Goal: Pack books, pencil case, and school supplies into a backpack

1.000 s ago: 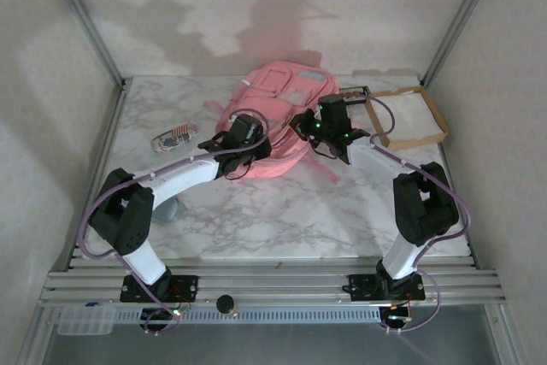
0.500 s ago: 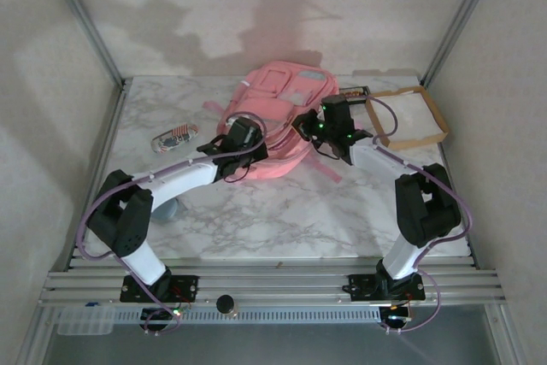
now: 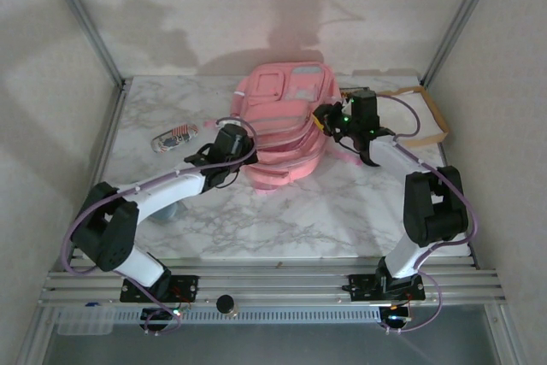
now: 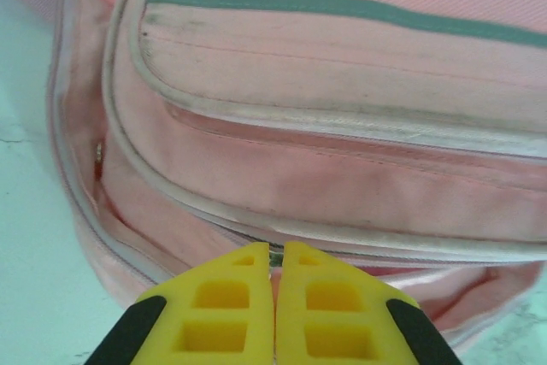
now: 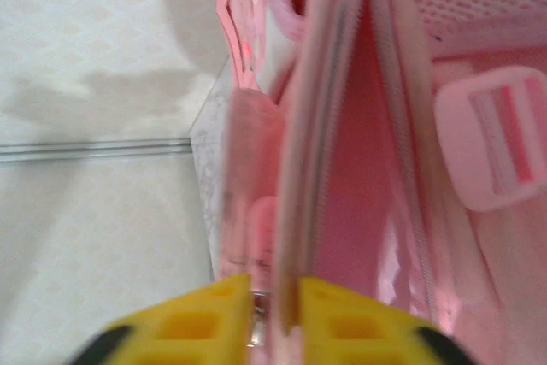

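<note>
On the marble worktop [image 3: 342, 211], mid-width toward its far edge, lies the pink backpack [image 3: 286, 126]; left gripper [image 4: 275, 250] clenched tight at its front zip seam, right gripper [image 5: 273, 284] slightly parted astride its zippered rim, hold undeterminable.

We see the backpack [image 3: 282, 130] in pink with a pale grey-blue patch, and from the left wrist a grey-green stripe runs across it. The table [image 3: 333, 211] is white marble veined with grey. The tray [image 3: 436, 113] is brown, white inside. The left gripper [image 4: 275, 256] and right gripper [image 5: 275, 288] are yellow, edged black.
</note>
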